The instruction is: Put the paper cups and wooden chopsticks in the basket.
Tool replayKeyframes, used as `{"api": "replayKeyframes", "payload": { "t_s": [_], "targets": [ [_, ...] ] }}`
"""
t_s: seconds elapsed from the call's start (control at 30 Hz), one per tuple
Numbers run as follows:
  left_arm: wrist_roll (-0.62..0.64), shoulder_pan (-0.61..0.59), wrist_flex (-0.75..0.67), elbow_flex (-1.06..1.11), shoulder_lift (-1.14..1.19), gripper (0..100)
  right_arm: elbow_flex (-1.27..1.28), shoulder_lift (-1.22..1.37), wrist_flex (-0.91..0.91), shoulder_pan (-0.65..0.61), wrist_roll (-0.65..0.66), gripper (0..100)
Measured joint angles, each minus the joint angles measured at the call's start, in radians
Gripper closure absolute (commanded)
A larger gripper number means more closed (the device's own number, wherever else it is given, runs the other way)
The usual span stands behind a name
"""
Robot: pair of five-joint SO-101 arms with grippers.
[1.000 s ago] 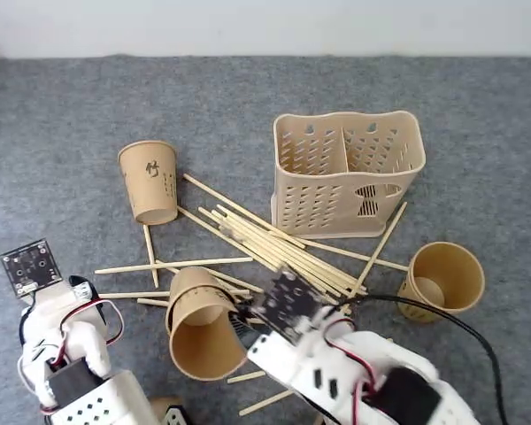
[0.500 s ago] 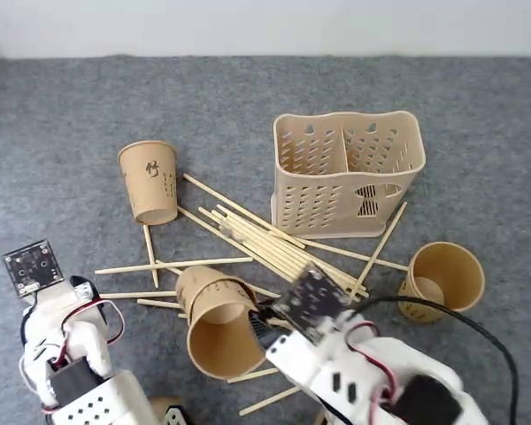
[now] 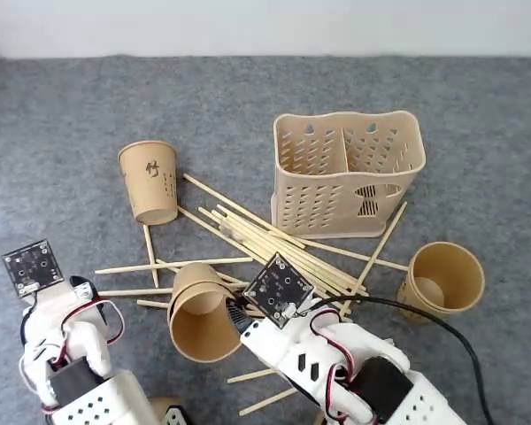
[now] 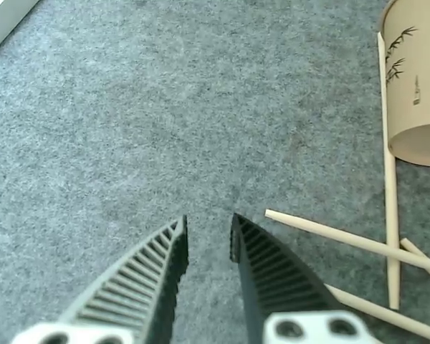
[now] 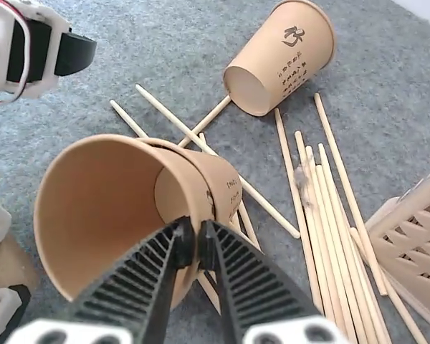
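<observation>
— What does the right gripper have?

— Its fingers are pressed nearly together on the wall of the nested paper cups, close to the wide mouth. The pair is tipped on its side, mouth turned toward the arms' end of the table. Whether it rests on the grey carpet or hangs just above it cannot be told.

— And the other arm?

— The left gripper sits low over bare carpet with a narrow gap between its fingers and nothing in it. Some loose chopsticks lie just beside it, apart from the fingertips.

— Where are the other cups?

— The printed cup lies on its side left of the basket. The third cup stands upright at the right, below the basket's corner, its open mouth showing from above.

— The chopsticks?

— Most lie in a loose slanted bundle between the printed cup and the basket's foot. A few strays are scattered around the nested pair. One leans along the basket's right corner. The basket stands upright, and both of its compartments are open at the top.
</observation>
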Motion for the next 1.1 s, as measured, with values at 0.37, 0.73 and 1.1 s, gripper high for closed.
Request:
{"api": "replayKeyframes", "payload": {
  "t_s": [0.37,0.73,1.1],
  "targets": [
    [0.0,0.0,0.0,0.0,0.0,90,-0.229,0.453,-0.009,0.0,0.0,98.7],
    [0.0,0.0,0.0,0.0,0.0,91,-0.583,0.964,-0.014,0.028,-0.069,82.5],
    [0.0,0.0,0.0,0.0,0.0,91,-0.733,1.277,0.038,0.034,-0.106,90.1]
  ]
}}
